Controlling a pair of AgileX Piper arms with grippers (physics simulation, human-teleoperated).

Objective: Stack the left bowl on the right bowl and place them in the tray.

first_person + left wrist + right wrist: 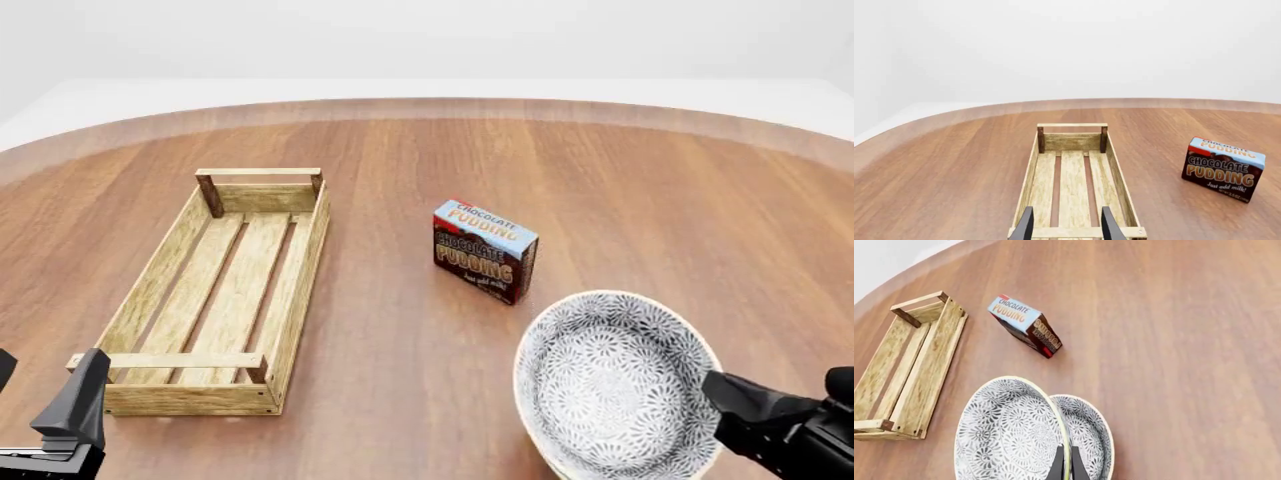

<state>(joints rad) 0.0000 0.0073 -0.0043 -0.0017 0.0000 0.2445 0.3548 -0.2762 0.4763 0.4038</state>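
The right gripper [1065,462] is clamped on the rim of the bowl [614,380], holding it tilted above the second bowl [1087,432] on the table [641,200], presumably so it can be nested there. The left gripper [1066,222] hangs with fingers apart over the near end of the tray [220,290], which sits empty, well left of the chocolate pudding box [485,250]

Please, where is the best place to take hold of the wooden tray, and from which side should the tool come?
Grip the near end handle of the tray, coming straight down. It is a thin raised bar with room beneath, and the open left tool hangs just above it.
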